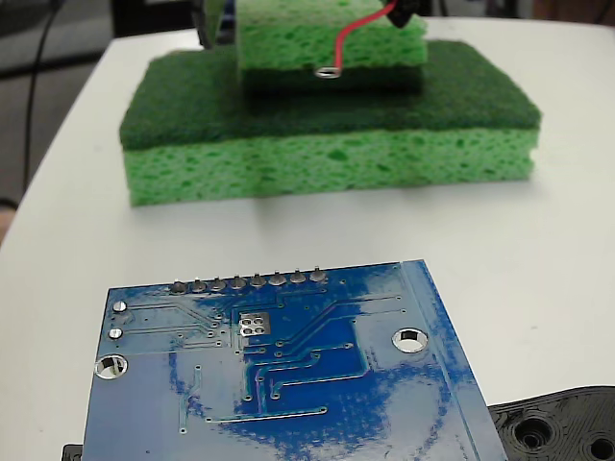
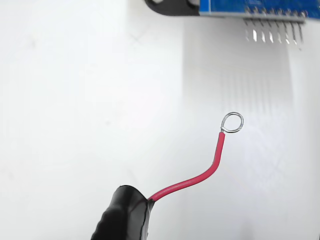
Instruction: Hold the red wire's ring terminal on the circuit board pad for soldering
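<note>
The red wire (image 2: 200, 176) looks light and springy, probably bends under any side load, so it should be steered gently. It's already held at its far end: the pincer (image 2: 125, 216) shows only as a black tip closed over the insulation, finger gap not visible, so how far it's shut I can't tell. The ring terminal (image 2: 232, 122) hangs free in the air over the white bench (image 2: 75, 125), well apart from the circuit board (image 1: 317, 384). The pad (image 1: 254, 324) sits bare amid the traces, just in front of the row of solder joints (image 1: 248, 282) — those blobs are the likely snag on approach. Stacked green sponges (image 1: 327, 144) stand behind the ring in the fixed view; a black plastic part (image 1: 562, 427) lies beside the board's right corner — clear of the path, I'd judge.
</note>
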Controlling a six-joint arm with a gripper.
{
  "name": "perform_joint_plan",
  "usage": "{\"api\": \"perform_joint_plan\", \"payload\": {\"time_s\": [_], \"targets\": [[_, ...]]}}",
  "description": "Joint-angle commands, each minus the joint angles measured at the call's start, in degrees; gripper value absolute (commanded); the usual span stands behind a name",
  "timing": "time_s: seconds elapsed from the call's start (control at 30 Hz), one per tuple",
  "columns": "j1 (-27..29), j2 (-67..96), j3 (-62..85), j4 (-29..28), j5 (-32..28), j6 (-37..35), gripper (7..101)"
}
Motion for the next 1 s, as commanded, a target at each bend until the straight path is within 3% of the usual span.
{"api": "perform_joint_plan", "payload": {"time_s": [0.03,0.27,0.5,0.7,1.0], "targets": [[-0.7,4.92,3.34,-0.18,1.58,0.79,100.3],[-5.98,10.37,8.09,-0.97,8.0,4.04,100.3],[-15.12,14.85,9.58,-0.88,22.5,8.26,100.3],[-15.82,33.31,15.82,5.89,26.63,10.11,100.3],[-16.7,33.22,17.05,4.75,25.49,9.49,100.3]]}}
